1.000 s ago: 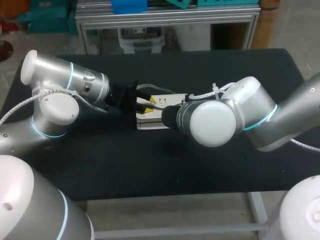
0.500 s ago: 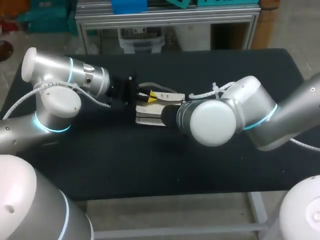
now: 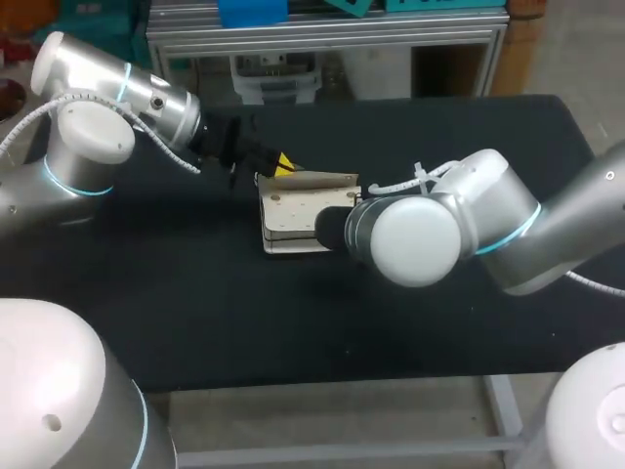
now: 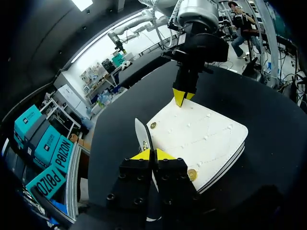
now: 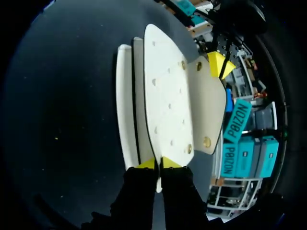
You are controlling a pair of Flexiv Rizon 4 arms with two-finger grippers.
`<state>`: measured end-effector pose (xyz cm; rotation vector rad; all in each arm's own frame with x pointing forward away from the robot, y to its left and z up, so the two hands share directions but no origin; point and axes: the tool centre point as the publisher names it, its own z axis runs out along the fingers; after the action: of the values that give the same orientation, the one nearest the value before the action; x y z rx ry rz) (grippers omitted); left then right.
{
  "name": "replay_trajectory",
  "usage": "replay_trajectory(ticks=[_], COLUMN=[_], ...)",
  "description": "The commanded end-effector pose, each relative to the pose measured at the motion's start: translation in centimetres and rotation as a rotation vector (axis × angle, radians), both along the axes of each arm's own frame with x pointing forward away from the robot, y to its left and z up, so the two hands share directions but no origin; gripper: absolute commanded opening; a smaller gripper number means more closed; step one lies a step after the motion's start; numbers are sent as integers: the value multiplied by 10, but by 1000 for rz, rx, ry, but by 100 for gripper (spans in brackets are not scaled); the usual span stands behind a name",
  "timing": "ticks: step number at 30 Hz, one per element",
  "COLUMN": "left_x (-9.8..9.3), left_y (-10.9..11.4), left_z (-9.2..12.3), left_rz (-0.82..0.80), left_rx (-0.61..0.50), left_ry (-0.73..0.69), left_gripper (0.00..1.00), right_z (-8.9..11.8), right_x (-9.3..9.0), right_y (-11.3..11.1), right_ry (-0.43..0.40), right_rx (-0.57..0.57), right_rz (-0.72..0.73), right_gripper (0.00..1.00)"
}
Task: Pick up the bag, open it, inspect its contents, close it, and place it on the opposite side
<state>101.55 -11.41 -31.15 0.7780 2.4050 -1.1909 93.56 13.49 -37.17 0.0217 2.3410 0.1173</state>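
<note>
A table [image 3: 244,322] with a matte black top filled the middle of the frame, running almost from the left edge to the right. Its far edge crossed the upper part, its near edge the lower part, where 1 pale metal rail [image 3: 342,452] and 1 leg [image 3: 504,410] showed beneath.

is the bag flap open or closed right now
Partly open: the left pincer holds the flap lifted off the bag, while the right pincer clamps its opposite edge. Contents not visible.
</note>
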Motion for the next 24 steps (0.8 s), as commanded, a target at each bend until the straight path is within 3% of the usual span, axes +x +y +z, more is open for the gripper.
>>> replay_trajectory(ticks=[1,3,4,5,13,18,24], left_x=[-2,-6,-9,-12,-23,-19,-8], left_y=[1,1,2,2,-3,-9,-19], left_z=[-5,-7,-8,-10,-19,-26,-33], left_rz=[-33,-42,-33,-36,17,59,73], left_rx=[24,34,42,47,53,40,55], left_ry=[-7,-15,-34,-47,-146,-178,-160], left_gripper=[47,70,78,80,72,51,47], right_z=[-3,-3,-3,-3,-3,-3,-3], right_x=[-2,-2,-2,-2,-2,-2,-2], right_y=[-4,-4,-4,-4,-4,-4,-4], right_ry=[-17,-17,-17,-17,-17,-17,-17], right_rx=[10,10,10,10,10,10,10], right_rz=[7,7,7,7,7,7,7], right_gripper=[0,0,0,0,0,0,0])
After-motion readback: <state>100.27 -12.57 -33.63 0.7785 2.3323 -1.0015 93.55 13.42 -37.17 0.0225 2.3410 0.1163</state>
